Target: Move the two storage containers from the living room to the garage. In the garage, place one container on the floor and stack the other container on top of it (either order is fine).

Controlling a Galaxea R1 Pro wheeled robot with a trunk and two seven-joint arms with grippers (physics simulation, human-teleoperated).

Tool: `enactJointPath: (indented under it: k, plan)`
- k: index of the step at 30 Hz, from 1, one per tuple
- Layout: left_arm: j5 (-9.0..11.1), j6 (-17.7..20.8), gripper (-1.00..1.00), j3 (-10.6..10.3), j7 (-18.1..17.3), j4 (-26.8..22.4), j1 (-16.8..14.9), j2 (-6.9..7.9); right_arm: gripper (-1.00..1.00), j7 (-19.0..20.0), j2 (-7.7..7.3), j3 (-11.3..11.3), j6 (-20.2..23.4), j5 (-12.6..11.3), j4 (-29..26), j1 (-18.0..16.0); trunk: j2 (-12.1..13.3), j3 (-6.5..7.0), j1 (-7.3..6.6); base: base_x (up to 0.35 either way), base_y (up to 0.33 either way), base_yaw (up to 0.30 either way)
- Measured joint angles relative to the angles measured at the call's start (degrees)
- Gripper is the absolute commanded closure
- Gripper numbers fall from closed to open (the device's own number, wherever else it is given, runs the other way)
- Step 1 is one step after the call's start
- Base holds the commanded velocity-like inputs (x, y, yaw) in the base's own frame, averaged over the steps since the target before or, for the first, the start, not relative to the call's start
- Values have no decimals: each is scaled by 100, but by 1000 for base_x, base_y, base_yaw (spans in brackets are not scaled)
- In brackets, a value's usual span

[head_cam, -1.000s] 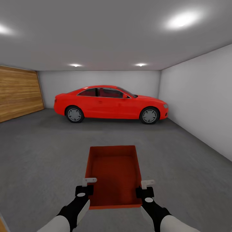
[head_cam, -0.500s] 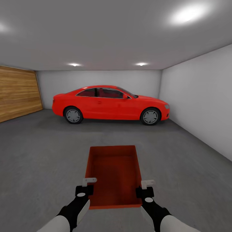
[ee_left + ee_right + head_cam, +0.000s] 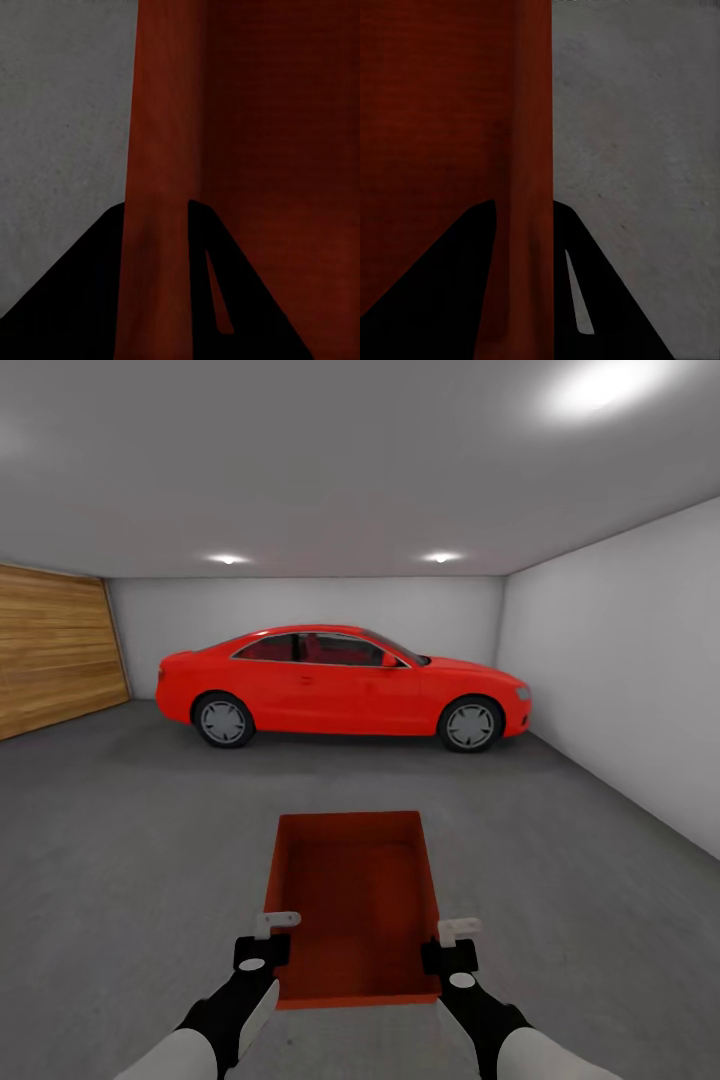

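Both pairs of jaws are closing on the walls of one storage container (image 3: 352, 900) — the left gripper (image 3: 268, 940) is clamping the bin's left long wall near its close end, and the right gripper (image 3: 452, 945) is clamping the right long wall at the matching spot. In the left wrist view the two dark fingers (image 3: 90, 300) are sitting on either side of the orange-red wall (image 3: 161, 150), one outside and one inside the bin, with the wall running straight up between them. The right wrist view is showing the same grip mirrored: the orange-red wall (image 3: 531, 150) is passing between the right gripper's dark fingers (image 3: 442, 285), with grey concrete floor (image 3: 637, 150) beyond.

The container is hanging level in front of the robot, open top upward, its flat bottom showing empty, above the dark grey floor (image 3: 120, 840) of the garage. Whether its underside is touching the concrete cannot be told from these views.

Farther on, a red car (image 3: 340, 685) is standing side-on before the pale back wall (image 3: 300, 605), well apart from the bin. A wood-plank panel (image 3: 55, 650) is lining the left side, and a plain light wall (image 3: 620, 660) is running along the right. Ceiling lights (image 3: 228, 559) are glowing overhead.
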Motion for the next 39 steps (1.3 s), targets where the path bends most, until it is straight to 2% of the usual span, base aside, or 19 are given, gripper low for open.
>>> enactJointPath:
  k: [39]
  plan:
    - [-1, 3, 100, -3, 1, -3, 0, 1, 100, 1, 0, -3, 0, 1, 0, 0, 0, 0, 0, 322, 0, 0]
